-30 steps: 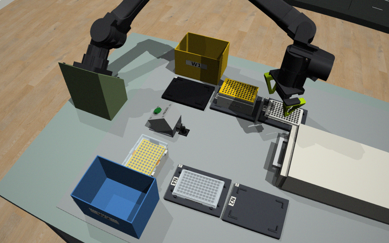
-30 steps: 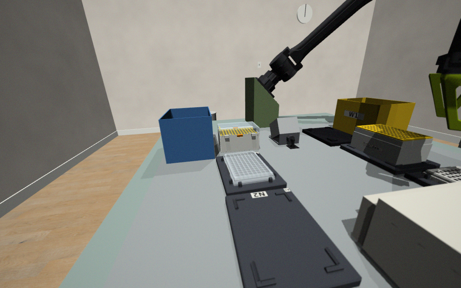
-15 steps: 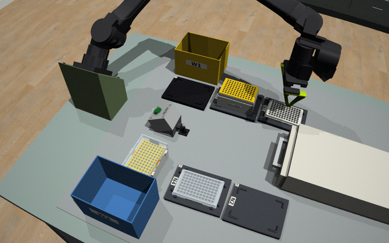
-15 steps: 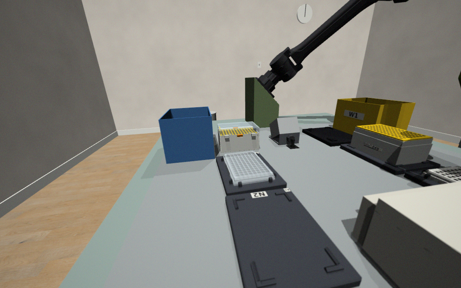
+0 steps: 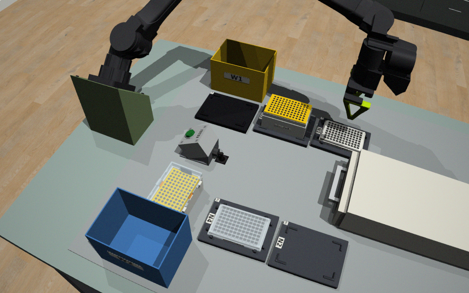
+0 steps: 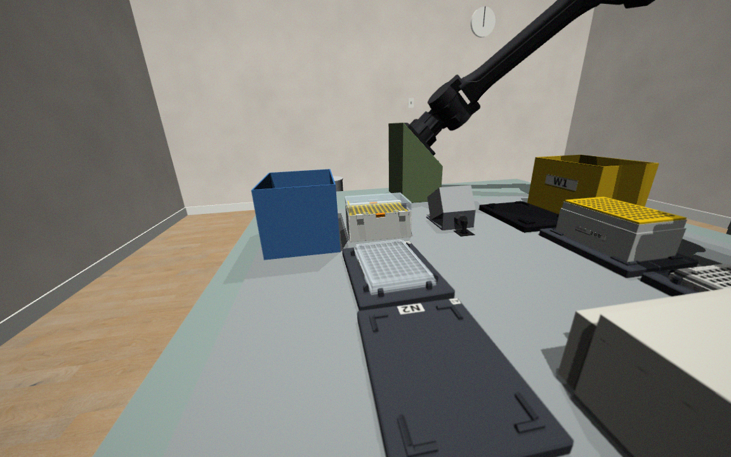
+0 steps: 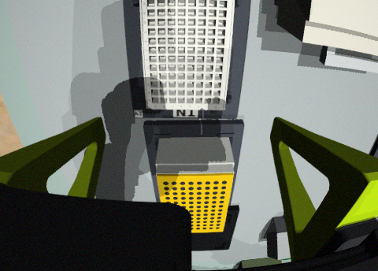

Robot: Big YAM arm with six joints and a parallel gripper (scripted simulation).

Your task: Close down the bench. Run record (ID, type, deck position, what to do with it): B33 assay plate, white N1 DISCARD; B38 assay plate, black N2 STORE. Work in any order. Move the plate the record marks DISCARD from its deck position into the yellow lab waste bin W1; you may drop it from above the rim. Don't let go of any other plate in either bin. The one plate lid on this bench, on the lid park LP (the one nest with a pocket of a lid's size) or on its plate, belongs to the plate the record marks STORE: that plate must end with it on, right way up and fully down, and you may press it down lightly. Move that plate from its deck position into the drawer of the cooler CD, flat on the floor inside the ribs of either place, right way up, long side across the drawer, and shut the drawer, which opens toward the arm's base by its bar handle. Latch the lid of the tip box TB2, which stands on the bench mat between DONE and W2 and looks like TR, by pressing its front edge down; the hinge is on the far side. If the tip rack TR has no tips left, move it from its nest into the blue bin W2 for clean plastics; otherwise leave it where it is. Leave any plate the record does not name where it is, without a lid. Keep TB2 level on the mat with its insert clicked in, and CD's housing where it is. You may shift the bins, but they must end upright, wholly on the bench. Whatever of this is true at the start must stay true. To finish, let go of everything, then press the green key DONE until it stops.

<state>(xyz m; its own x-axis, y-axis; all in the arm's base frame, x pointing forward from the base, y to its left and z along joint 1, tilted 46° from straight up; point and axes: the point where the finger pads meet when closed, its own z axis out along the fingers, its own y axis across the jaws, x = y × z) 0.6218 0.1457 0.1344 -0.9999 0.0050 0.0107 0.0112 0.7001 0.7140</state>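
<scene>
The white assay plate (image 5: 342, 134) (image 6: 720, 275) (image 7: 186, 53) lies in its nest N1 next to the cooler. My gripper (image 5: 356, 108) (image 7: 187, 126) is open and empty. It hangs above the bench just beyond the plate's far side. The tip rack TR (image 5: 287, 114) (image 6: 620, 224) (image 7: 195, 192) stands in its nest beside N1; the holes in its yellow top look dark. The yellow bin W1 (image 5: 243, 69) (image 6: 589, 181) stands behind TR. Nest N2 (image 5: 307, 253) (image 6: 447, 364) is bare, and no black plate is in view.
The cooler CD (image 5: 418, 204) (image 6: 686, 352) shows its bar handle (image 5: 334, 182). A clear plate (image 5: 238, 226) (image 6: 392, 264) sits on N4. The tip box TB2 (image 5: 176, 185) (image 6: 378, 218) stands between the blue bin W2 (image 5: 137, 233) (image 6: 297, 212) and the DONE key (image 5: 190, 133). The black lid park (image 5: 227, 111) holds nothing.
</scene>
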